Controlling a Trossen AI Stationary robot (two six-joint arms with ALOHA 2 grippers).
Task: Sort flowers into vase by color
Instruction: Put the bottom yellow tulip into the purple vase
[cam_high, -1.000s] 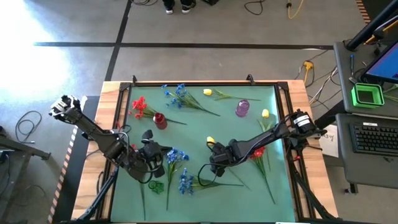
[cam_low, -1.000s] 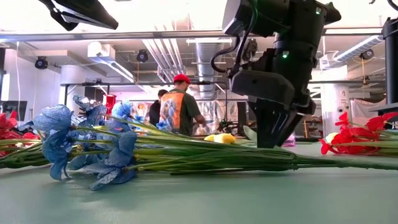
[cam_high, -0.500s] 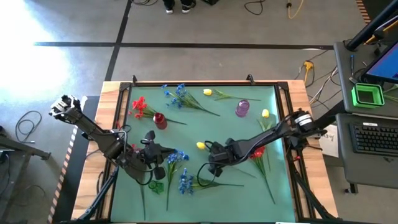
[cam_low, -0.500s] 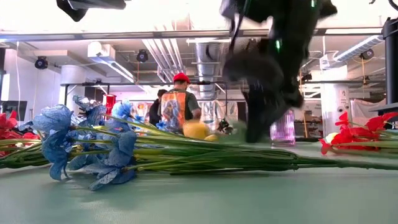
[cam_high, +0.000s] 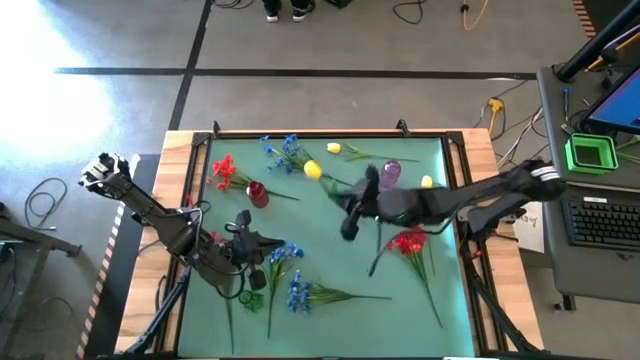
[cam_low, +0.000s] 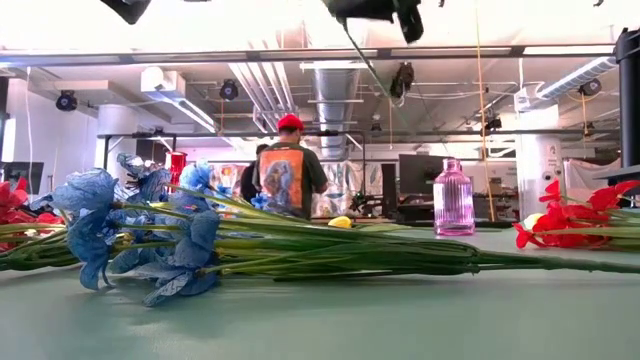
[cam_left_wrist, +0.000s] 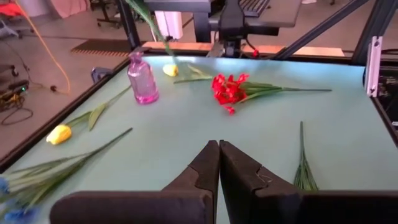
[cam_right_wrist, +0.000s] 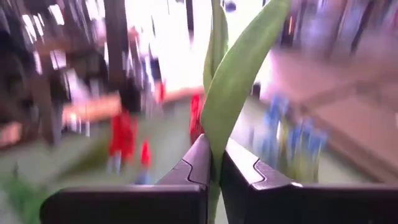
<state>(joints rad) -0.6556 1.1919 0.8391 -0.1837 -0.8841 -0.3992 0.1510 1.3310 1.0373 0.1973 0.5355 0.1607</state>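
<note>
My right gripper (cam_high: 350, 207) hangs high over the mat's middle, shut on a yellow tulip whose head (cam_high: 313, 170) points toward the far left and whose stem end (cam_high: 376, 262) trails toward the near edge. My left gripper (cam_left_wrist: 219, 149) is shut on nothing, raised over the near left by blue flowers (cam_high: 283, 250). A purple vase (cam_high: 390, 173) and a red vase (cam_high: 257, 193) stand upright. Red flowers (cam_high: 408, 243), more blue flowers (cam_high: 298, 293) and yellow tulips (cam_high: 333, 148) lie flat on the mat. My right gripper pinches the tulip's stem and a long green leaf (cam_right_wrist: 214, 155) between its two fingers. The leaf blade (cam_right_wrist: 239, 74) stands out past the fingertips. The fingers are about level and come from the table's right, lying across the stem. The tulip is lifted clear of the mat.
A green vase (cam_high: 252, 298) lies near the left gripper at the near left. Red flowers (cam_high: 222, 170) and blue flowers (cam_high: 285, 150) lie at the far left, and a yellow tulip (cam_high: 427, 182) at the right. A black frame (cam_high: 300, 133) rims the mat. A person (cam_low: 290, 175) stands beyond the table.
My right gripper has risen fast from the mat's near middle and gone toward the far edge, tipping from pointing down to about level. The yellow tulip has come up with it, off the mat, its head swinging toward the far left.
</note>
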